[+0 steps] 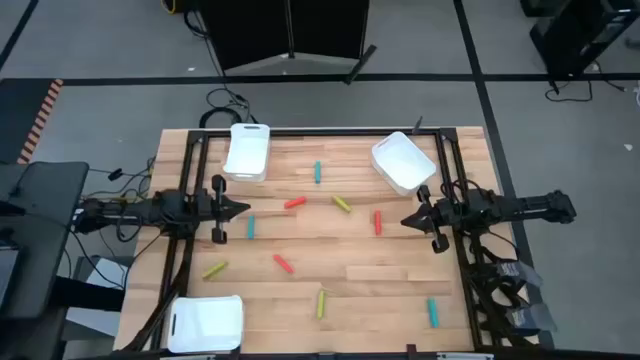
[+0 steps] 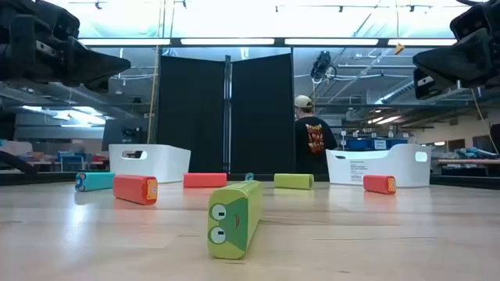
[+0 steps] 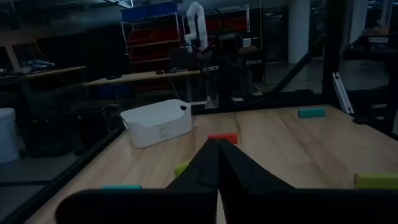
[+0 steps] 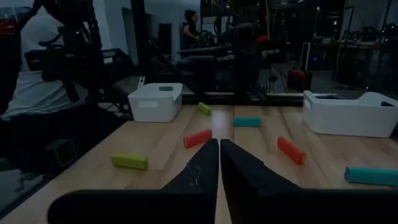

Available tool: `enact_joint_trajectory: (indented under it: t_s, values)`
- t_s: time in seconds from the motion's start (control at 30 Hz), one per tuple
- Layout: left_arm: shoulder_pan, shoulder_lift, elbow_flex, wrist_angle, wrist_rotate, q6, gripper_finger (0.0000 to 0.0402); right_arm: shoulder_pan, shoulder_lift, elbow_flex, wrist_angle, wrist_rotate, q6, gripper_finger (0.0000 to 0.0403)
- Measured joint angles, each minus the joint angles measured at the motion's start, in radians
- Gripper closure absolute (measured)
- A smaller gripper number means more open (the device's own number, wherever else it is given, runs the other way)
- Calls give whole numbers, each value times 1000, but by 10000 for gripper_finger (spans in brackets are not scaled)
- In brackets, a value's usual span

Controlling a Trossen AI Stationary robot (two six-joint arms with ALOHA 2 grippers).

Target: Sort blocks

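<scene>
Several small blocks lie flat and scattered on the wooden table: teal ones (image 1: pixel 317 172) (image 1: pixel 251 227) (image 1: pixel 432 312), red ones (image 1: pixel 294 203) (image 1: pixel 377 222) (image 1: pixel 283 263), and yellow-green ones (image 1: pixel 342 204) (image 1: pixel 214 269) (image 1: pixel 321 303). The nearest yellow-green block (image 2: pixel 233 218) fills the front of the low view. My left gripper (image 1: pixel 243 208) (image 3: pixel 217 146) hovers shut at the table's left side, just left of a teal block. My right gripper (image 1: pixel 404 220) (image 4: pixel 219 144) hovers shut at the right side, close to a red block (image 4: pixel 291 150). Both are above the table and hold nothing.
Three white trays stand on the table: far left (image 1: pixel 247 152), far right (image 1: pixel 403 162) and at the near left corner (image 1: pixel 205 324). Black frame rails run along the left and right edges (image 1: pixel 190 190). A person (image 2: pixel 312 140) stands beyond the far edge.
</scene>
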Motion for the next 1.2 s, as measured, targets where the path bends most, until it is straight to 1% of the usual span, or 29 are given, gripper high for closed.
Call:
enact_joint_trajectory:
  t_s: [0.97, 1.03, 1.13, 1.2]
  values:
    - [0, 0, 0, 0, 0, -6, 396, 0, 0, 0, 0, 0, 0, 373]
    - [-1, 0, 0, 14, 1, -68, 396, 0, 0, 0, 0, 0, 0, 373]
    - [-1, 0, 0, 75, 10, -313, 396, 0, 0, 0, 0, 0, 0, 373]
    - [-1, 7, 0, 144, 9, -423, 396, 0, 0, 0, 0, 0, 0, 373]
